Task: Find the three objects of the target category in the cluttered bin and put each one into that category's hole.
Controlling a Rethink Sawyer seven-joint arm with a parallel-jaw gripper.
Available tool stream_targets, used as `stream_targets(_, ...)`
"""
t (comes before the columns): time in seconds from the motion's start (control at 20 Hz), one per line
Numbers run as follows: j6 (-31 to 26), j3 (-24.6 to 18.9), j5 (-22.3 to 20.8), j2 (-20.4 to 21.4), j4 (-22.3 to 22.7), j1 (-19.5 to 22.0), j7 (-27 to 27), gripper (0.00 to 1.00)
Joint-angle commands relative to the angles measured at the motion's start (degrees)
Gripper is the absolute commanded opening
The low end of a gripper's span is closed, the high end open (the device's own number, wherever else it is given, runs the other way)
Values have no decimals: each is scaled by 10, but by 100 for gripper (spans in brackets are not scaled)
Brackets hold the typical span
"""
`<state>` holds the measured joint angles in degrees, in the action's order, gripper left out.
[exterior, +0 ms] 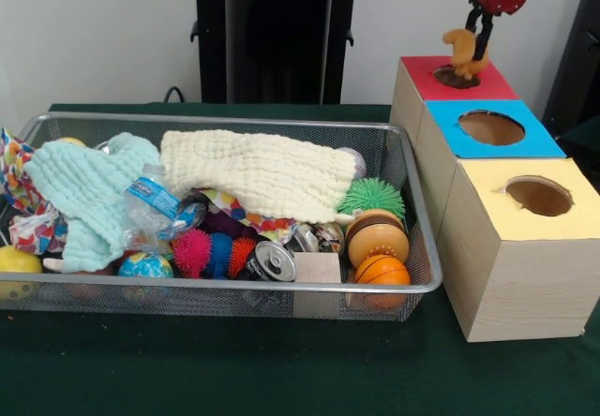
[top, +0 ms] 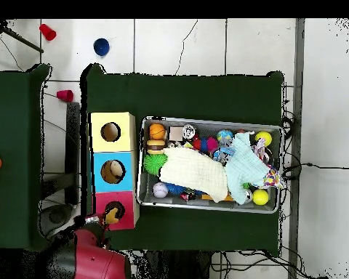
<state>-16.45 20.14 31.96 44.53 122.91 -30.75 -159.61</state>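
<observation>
Far to the left of your pincer, seen from the front, the wire basket (exterior: 225, 121) sits heaped with odds and ends: a mint cloth (exterior: 89, 186), a cream cloth (exterior: 262, 172), a crushed water bottle (exterior: 155, 205), spiky balls (exterior: 192, 252) and a drinks can (exterior: 272, 261). You won't spot any further plush toy there; anything left is likely buried under the cloths.

Directly beneath the pincer (exterior: 476, 46) hangs a tan plush toy (exterior: 461, 52), pinched between closed fingers, and its lower end hovers right over the hole of the red-topped box (exterior: 459, 79).

Just to the right of that, one box nearer the camera, lies the blue-topped box with its hole (exterior: 491, 127); from above, something pale shows inside it (top: 113, 171). Beyond it stands the yellow-topped box (exterior: 525, 191).

If you let go where you are, the toy probably drops into the red box. Its dangling limbs could snag a rim if you shift across, so release it here, over the red opening.
</observation>
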Motion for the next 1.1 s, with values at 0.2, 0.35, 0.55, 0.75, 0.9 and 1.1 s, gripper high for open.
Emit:
stream_targets(0.2, 44, -9, 53, -32, 16, -5, -156, 100)
stream_targets(0.35, 24, 10, 59, -35, 6, -22, -163, 100)
stream_targets(0.55, 3, 25, 65, -34, -6, -38, -163, 100)
stream_targets(0.75, -4, 30, 68, -39, -16, -39, -151, 100)
stream_targets(0.9, 8, 20, 70, -38, -10, -25, -138, 100)
stream_targets(1.1, 44, -7, 69, -44, 2, 8, -117, 100)
